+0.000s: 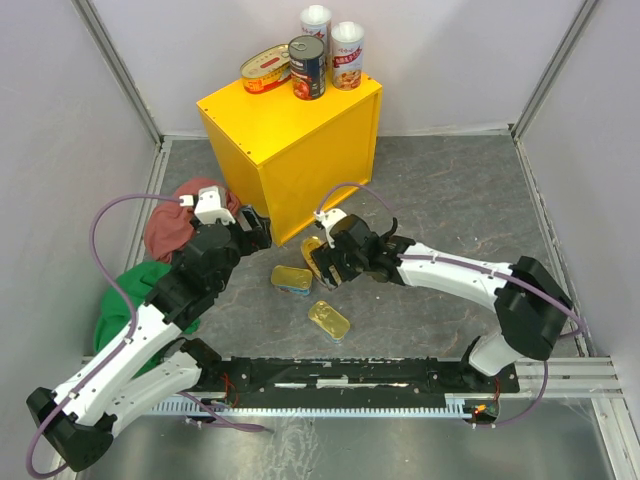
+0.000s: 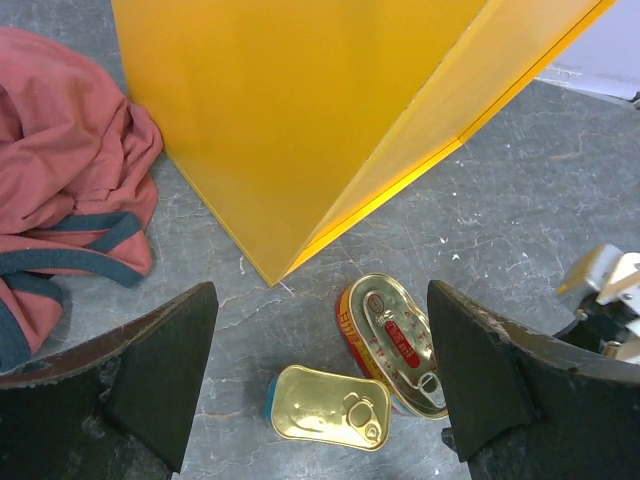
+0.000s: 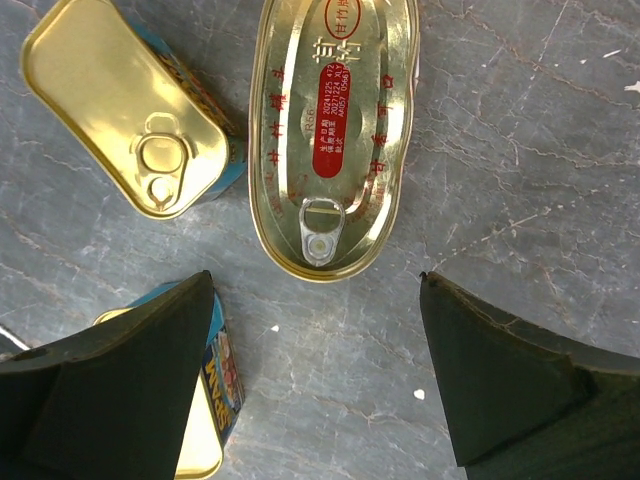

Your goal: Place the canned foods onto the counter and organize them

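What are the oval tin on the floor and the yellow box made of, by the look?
Oval tin: metal, glossy gold lid, showing reflections and a pull tab. Yellow box: probably painted or laminated board, smooth satin faces, crisp panel edges; plastic is possible.

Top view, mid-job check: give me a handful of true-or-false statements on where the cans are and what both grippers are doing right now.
1. Four cans stand on the counter. True.
2. The dark round can lies on the floor. False: it stands on the counter, beside the two tall cylinders.
3. An oval tin and two rectangular tins lie on the floor. True.
4. The right gripper is shut on the oval tin. False: it is open above that tin and holds nothing.
5. The left gripper holds the red cloth. False: it is open and empty; the cloth lies on the floor beside the counter.
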You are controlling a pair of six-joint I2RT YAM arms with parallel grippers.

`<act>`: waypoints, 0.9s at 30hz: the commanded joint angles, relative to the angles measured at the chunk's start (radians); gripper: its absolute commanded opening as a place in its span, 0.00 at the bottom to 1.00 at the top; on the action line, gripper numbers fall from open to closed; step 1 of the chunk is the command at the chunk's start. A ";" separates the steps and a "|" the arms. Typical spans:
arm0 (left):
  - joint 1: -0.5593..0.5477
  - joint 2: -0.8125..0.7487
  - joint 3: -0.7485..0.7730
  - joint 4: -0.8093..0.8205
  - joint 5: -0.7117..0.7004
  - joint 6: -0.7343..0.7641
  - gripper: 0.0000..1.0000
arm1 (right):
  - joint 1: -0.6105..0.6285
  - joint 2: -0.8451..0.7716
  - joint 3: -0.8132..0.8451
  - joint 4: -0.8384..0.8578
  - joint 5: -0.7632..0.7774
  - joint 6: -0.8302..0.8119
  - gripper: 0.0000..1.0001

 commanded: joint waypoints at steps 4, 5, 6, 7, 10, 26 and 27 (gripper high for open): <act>-0.005 -0.018 -0.002 0.032 0.003 -0.030 0.91 | 0.005 0.067 0.000 0.100 0.016 0.007 0.92; -0.003 -0.020 -0.004 0.031 0.002 -0.030 0.91 | 0.005 0.078 0.001 0.109 0.015 0.005 0.92; -0.004 -0.020 -0.007 0.031 0.004 -0.030 0.91 | 0.005 0.085 0.000 0.117 0.016 0.003 0.92; -0.004 -0.021 -0.009 0.032 0.003 -0.028 0.91 | 0.005 0.092 0.001 0.121 0.016 0.000 0.92; -0.004 -0.020 -0.014 0.032 0.003 -0.029 0.91 | 0.005 0.118 0.009 0.130 0.018 -0.008 0.92; -0.004 -0.036 -0.033 0.045 0.001 -0.016 0.91 | 0.002 0.242 0.027 0.231 0.069 -0.036 0.90; -0.005 -0.038 -0.034 0.045 0.002 -0.015 0.92 | 0.001 0.247 0.030 0.239 0.064 -0.041 0.89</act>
